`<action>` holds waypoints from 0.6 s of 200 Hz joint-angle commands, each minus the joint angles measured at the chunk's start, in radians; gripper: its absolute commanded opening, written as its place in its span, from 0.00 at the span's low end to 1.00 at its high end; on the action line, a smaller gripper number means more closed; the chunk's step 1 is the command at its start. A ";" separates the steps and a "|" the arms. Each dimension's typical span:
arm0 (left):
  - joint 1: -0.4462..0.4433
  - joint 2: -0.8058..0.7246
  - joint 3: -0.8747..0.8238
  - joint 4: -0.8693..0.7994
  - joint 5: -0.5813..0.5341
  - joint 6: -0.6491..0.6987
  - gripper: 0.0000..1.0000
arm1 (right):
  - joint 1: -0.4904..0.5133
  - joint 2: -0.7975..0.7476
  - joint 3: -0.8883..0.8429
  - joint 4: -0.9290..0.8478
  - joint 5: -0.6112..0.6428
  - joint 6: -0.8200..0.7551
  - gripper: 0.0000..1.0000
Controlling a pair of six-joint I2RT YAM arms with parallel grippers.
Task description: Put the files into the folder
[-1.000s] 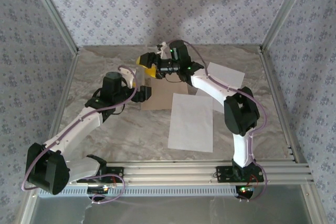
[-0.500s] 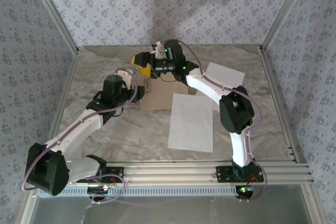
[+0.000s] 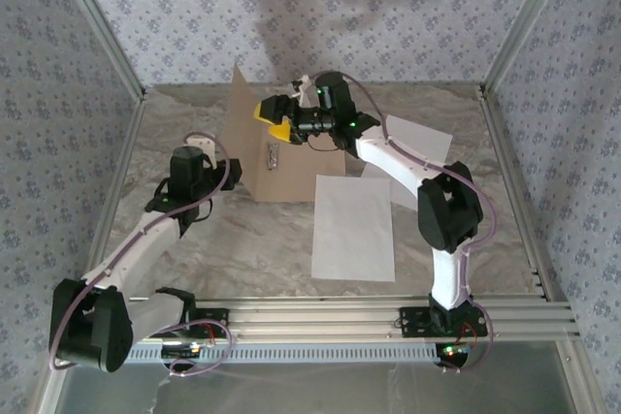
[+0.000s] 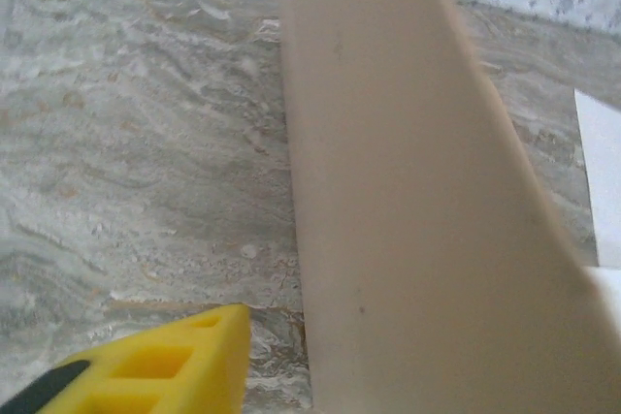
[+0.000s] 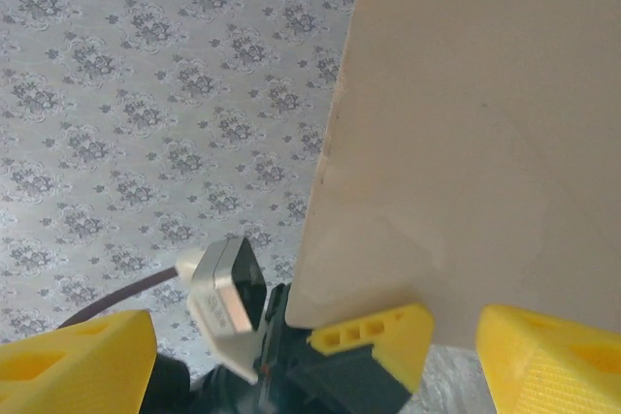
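Braced upright tan cardboard folder (image 3: 254, 143), upper centre, with spread right tool (image 3: 275, 119); left tool (image 3: 206, 145) unreadable; white paper sheets (image 3: 353, 228) lower right.

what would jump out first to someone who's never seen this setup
The tan folder grabs the eye first: one cover stands upright at the back of the table, left of centre, with the yellow right pincer open just beside it. Next come a white sheet lying flat in the middle and a second sheet further back on the right, partly under the right arm.
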 commanded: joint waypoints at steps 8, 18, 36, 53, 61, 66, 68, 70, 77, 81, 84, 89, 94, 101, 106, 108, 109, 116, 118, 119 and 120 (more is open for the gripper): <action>0.063 -0.029 -0.033 0.030 0.019 -0.075 0.67 | -0.029 -0.078 -0.062 -0.002 -0.018 -0.038 0.88; 0.075 -0.037 -0.039 0.027 0.020 -0.075 0.71 | -0.037 -0.088 -0.081 0.002 -0.021 -0.038 0.88; 0.090 -0.052 -0.040 0.003 0.000 -0.071 0.73 | -0.051 -0.102 -0.111 0.010 -0.025 -0.037 0.88; 0.114 -0.063 -0.037 -0.023 -0.012 -0.072 0.74 | -0.064 -0.110 -0.134 0.015 -0.027 -0.034 0.88; 0.126 -0.069 -0.036 -0.036 -0.014 -0.072 0.75 | -0.069 -0.113 -0.143 0.020 -0.029 -0.035 0.88; 0.134 -0.074 -0.034 -0.045 -0.015 -0.073 0.75 | -0.071 -0.115 -0.149 0.020 -0.029 -0.035 0.88; 0.137 -0.075 -0.033 -0.049 -0.015 -0.074 0.75 | -0.074 -0.115 -0.150 0.021 -0.030 -0.034 0.88; 0.140 -0.078 -0.033 -0.052 -0.014 -0.074 0.75 | -0.073 -0.115 -0.153 0.022 -0.031 -0.035 0.88; 0.149 -0.083 -0.034 -0.061 -0.018 -0.075 0.76 | -0.077 -0.116 -0.159 0.022 -0.031 -0.035 0.88; 0.154 -0.088 -0.033 -0.070 -0.023 -0.076 0.76 | -0.079 -0.117 -0.163 0.022 -0.031 -0.037 0.88; 0.158 -0.090 -0.035 -0.076 -0.028 -0.078 0.76 | -0.080 -0.117 -0.166 0.021 -0.031 -0.035 0.88; 0.165 -0.096 -0.035 -0.084 -0.035 -0.081 0.77 | -0.083 -0.117 -0.170 0.022 -0.033 -0.033 0.88; 0.171 -0.101 -0.037 -0.091 -0.038 -0.084 0.78 | -0.084 -0.117 -0.175 0.024 -0.034 -0.031 0.88; 0.179 -0.110 -0.037 -0.100 -0.046 -0.085 0.79 | -0.087 -0.118 -0.180 0.027 -0.036 -0.030 0.88; 0.183 -0.120 -0.037 -0.114 -0.057 -0.086 0.80 | -0.088 -0.120 -0.184 0.028 -0.036 -0.031 0.88; 0.184 -0.122 -0.037 -0.120 -0.066 -0.086 0.81 | -0.089 -0.120 -0.185 0.028 -0.036 -0.031 0.88; 0.184 -0.124 -0.036 -0.123 -0.070 -0.086 0.81 | -0.090 -0.121 -0.187 0.028 -0.036 -0.031 0.88; 0.193 -0.137 -0.031 -0.148 -0.097 -0.090 0.83 | -0.092 -0.124 -0.192 0.028 -0.035 -0.032 0.88; 0.194 -0.141 -0.031 -0.157 -0.105 -0.090 0.84 | -0.093 -0.125 -0.194 0.028 -0.036 -0.033 0.88; 0.194 -0.142 -0.029 -0.160 -0.107 -0.091 0.84 | -0.093 -0.125 -0.195 0.027 -0.035 -0.032 0.88; 0.196 -0.145 -0.027 -0.164 -0.109 -0.091 0.84 | -0.093 -0.126 -0.196 0.028 -0.034 -0.032 0.88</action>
